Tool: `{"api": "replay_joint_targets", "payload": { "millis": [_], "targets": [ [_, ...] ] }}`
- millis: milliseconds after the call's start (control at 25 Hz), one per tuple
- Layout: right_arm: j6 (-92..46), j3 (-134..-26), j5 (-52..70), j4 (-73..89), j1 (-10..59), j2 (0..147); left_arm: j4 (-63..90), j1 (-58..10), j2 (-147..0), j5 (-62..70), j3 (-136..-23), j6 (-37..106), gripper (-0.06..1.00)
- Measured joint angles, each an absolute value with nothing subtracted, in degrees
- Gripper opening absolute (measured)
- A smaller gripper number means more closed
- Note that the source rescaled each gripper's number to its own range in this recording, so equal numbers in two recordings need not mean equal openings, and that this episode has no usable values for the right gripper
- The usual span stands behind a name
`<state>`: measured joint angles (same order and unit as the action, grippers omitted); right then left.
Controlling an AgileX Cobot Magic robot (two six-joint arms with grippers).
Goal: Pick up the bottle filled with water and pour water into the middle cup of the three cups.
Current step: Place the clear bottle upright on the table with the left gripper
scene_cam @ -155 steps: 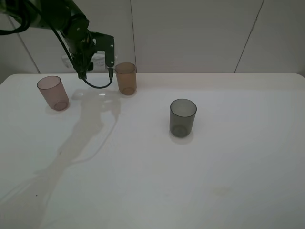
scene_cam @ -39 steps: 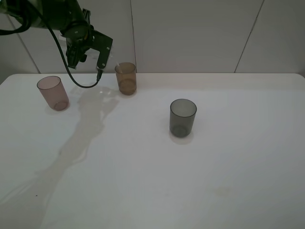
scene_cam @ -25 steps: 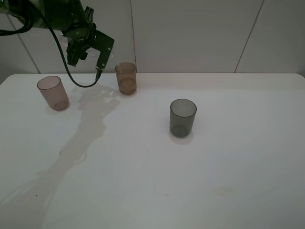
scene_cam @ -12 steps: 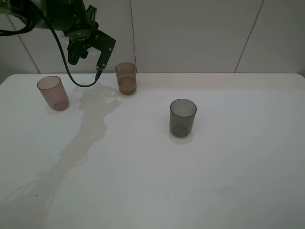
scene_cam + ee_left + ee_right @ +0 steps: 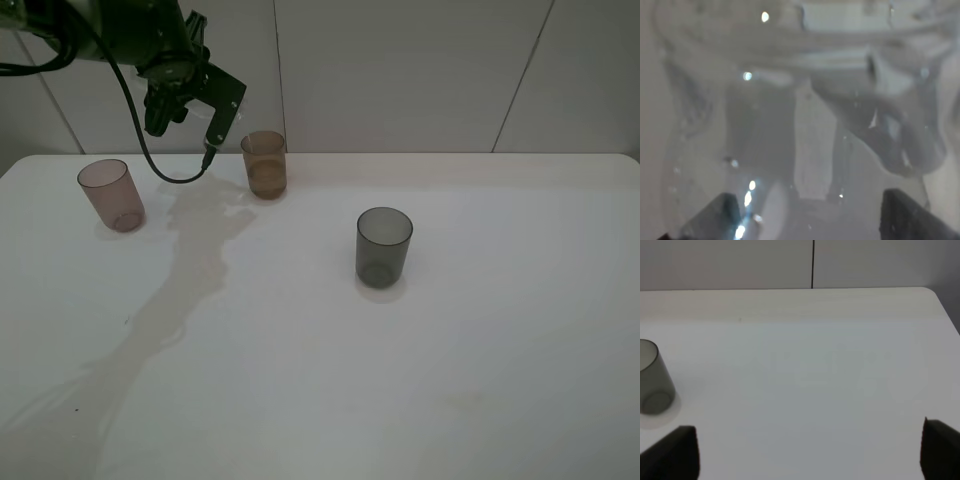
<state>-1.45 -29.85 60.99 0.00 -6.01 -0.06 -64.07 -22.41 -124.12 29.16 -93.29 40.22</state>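
Observation:
My left gripper point(image 5: 192, 120) is up at the back left, tilted toward the amber-brown middle cup point(image 5: 265, 163). It is shut on the clear bottle point(image 5: 805, 125), which fills the left wrist view between the dark fingertips point(image 5: 722, 217). From the high camera the bottle barely shows against the wall. The pinkish cup point(image 5: 112, 195) stands at the left and the smoky-grey cup point(image 5: 384, 246) at the centre right. The amber cup shows a darker band low down. My right gripper point(image 5: 805, 452) is open and empty above bare table, with the grey cup point(image 5: 652, 377) off to one side.
The white table point(image 5: 450, 350) runs to a tiled wall at the back. A black cable point(image 5: 175, 178) hangs in a loop below the left gripper, near the amber cup. The right arm is out of the high view.
Since 6 s ago the left gripper has lifted and tipped the bottle toward the amber cup. Over the last second it has only crept slightly up and right. The cups have not moved.

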Motion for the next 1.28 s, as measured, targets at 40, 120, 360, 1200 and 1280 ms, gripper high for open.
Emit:
{"api": "replay_joint_targets", "payload": {
  "millis": [40, 120, 360, 1200, 1280],
  "targets": [
    [-1.5, -29.8, 61.0, 0.0, -6.0, -0.1, -64.1, -22.4, -124.1, 29.2, -93.3, 40.2, 0.02],
    [-1.5, -29.8, 61.0, 0.0, -6.0, -0.1, -64.1, -22.4, -124.1, 29.2, -93.3, 40.2, 0.02],
    [-1.5, -29.8, 61.0, 0.0, -6.0, -0.1, -64.1, -22.4, -124.1, 29.5, -93.3, 40.2, 0.02],
    [-1.5, -29.8, 61.0, 0.0, -6.0, -0.1, -70.3, -22.4, -124.1, 30.5, -93.3, 40.2, 0.02],
    [-1.5, -29.8, 61.0, 0.0, -6.0, -0.1, -70.4, -22.4, -124.1, 30.3, -93.3, 40.2, 0.02]
  ]
}}
